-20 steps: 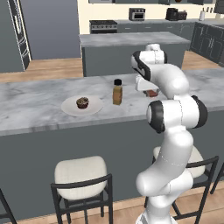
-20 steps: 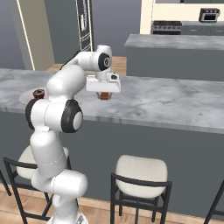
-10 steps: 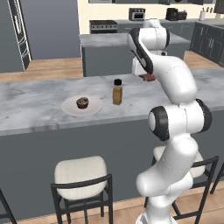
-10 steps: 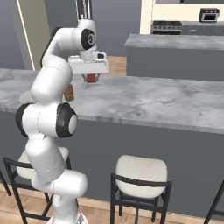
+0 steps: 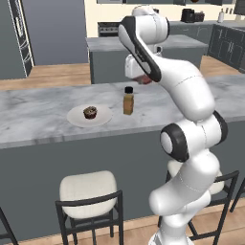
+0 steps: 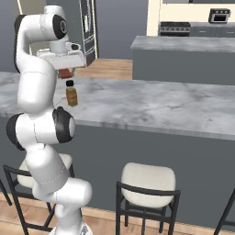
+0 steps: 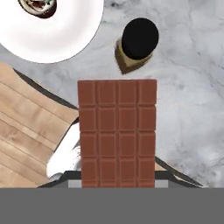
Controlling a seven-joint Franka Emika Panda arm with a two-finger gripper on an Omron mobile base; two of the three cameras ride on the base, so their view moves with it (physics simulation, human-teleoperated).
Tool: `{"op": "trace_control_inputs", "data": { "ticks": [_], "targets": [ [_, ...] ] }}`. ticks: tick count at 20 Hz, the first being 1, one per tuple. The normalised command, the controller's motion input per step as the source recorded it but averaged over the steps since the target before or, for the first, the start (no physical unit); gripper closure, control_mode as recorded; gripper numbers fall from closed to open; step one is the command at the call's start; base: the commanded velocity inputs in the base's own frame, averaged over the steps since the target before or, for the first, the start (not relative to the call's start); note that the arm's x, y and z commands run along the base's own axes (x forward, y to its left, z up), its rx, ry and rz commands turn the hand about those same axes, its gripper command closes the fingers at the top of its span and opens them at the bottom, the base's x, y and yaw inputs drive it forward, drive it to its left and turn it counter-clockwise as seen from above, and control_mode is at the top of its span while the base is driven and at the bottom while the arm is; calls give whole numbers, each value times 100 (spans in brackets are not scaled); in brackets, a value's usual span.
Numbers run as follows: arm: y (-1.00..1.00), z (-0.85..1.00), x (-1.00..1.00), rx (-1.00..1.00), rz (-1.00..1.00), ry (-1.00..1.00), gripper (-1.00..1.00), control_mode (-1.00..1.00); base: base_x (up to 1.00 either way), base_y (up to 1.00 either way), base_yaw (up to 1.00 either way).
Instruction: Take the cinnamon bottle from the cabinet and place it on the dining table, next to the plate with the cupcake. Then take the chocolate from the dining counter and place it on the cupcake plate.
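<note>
Chocolate (image 7: 117, 131) is clamped in the gripper (image 5: 139, 76), held high over the dining counter (image 5: 38, 115) near its robot-side edge, with the cinnamon bottle and plate close by. It's a brown bar scored into small squares. From the hand view, cinnamon bottle (image 7: 136, 43) stands just beside the plate (image 7: 61, 30); cupcake (image 5: 90, 112) sits mid-plate.

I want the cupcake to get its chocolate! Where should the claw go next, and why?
Probably sideways toward the plate, staying high. The claw holds the chocolate above the counter, roughly over the cinnamon bottle, which already stands beside the plate. The cupcake sits further over, so the bar must pass the bottle before it comes down.
</note>
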Motion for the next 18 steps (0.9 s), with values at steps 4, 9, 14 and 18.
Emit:
{"op": "trace_control_inputs", "data": {
  "ticks": [4, 9, 14, 18],
  "targets": [
    [100, 0, -64, 0, 30, 0, 100, -100, 0, 0, 0],
    [79, -25, -26, 0, 28, 0, 100, -100, 0, 0, 0],
    [60, -89, 43, 0, 21, 0, 100, -100, 0, 0, 0],
    [36, -68, 51, 0, 31, 1, 100, -100, 0, 0, 0]
  ]
}}
